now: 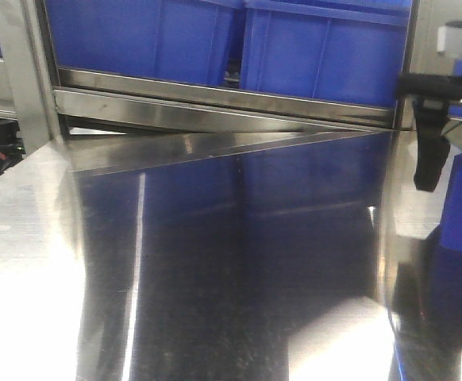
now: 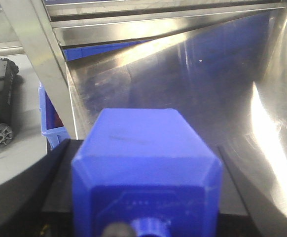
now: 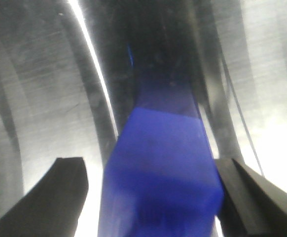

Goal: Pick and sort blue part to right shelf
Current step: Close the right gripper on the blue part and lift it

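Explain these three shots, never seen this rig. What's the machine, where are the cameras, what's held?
It's a two-armed robot on a mobile base; each arm ends in a two-finger gripper with its own camera. The front view looks ahead over a shiny steel surface toward blue bins on a rack. The left wrist view looks along the left gripper, which seems clamped on a blue block. The right wrist view shows the right gripper straddling a second blue piece: one finger touches it, a gap shows beside the other, so it looks open.
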{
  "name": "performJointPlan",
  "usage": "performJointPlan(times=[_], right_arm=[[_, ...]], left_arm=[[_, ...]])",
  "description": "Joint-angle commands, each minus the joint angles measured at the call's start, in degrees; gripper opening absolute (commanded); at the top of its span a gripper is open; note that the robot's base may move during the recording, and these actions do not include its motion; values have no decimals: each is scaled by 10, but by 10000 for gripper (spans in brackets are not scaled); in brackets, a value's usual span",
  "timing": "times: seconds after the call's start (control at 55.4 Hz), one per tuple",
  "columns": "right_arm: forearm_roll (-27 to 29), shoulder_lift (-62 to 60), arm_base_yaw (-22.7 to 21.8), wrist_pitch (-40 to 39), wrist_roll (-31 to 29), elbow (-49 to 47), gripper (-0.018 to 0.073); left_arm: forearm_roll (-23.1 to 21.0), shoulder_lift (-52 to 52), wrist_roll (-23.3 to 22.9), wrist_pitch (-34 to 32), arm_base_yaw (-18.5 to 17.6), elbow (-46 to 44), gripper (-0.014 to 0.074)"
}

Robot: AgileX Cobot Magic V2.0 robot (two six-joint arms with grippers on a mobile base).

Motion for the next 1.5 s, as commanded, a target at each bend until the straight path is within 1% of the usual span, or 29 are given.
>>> performJointPlan(times=[0.0, 0.09, 0.162, 0.198, 0.271, 0.325, 0.397, 0.469, 0.577, 0.667, 0.758, 0.848, 0.974, 1.137, 1.353, 1.479], right_arm=[[-3, -3, -1, -14, 1, -20, 606], [-8, 10, -1, -15, 0, -20, 587], [-15, 16, -1, -15, 0, -20, 536], [-18, 17, -1, -15, 0, -20, 491], [-26, 17, -1, -18, 0, -20, 370], [-29, 17, -1, -21, 0, -20, 248], [-35, 17, -1, -24, 0, -20, 147], [-38, 14, -1, -30, -2, -20, 86], [-44, 7, 6, -45, -30, -20, 83], [-57, -1, 13, -54, -57, -20, 83], [-73, -11, 20, -58, -67, -20, 83], [-94, -24, 23, -60, -67, -20, 83], [-124, -54, 24, -67, -73, -20, 83], [-171, -122, 24, -78, -80, 0, 83], [-215, -260, 24, -158, -84, 107, 83], [-238, -368, 24, -206, -111, 185, 83]], left_arm=[[1, -2, -1, -50, -5, -17, 315], [1, -2, -1, -50, -5, -17, 315], [1, -2, -1, -50, -5, -17, 315], [1, -2, -1, -50, -5, -17, 315], [-7, -2, -10, -50, -4, -17, 315], [-6, -2, -14, -50, -4, -17, 315], [-6, -2, -23, -50, -3, -17, 315], [-6, -3, -23, -50, 0, -17, 315], [-2, -12, -23, -47, 17, -12, 315], [-1, -30, -23, -47, 44, 5, 315], [-1, -58, -23, -47, 70, 28, 315], [-1, -87, -23, -47, 88, 55, 315], [2, -139, -23, -47, 89, 82, 315], [7, -218, -23, -36, 89, 101, 315], [9, -280, -23, -35, 89, 111, 315], [9, -286, -23, -35, 89, 111, 315]])
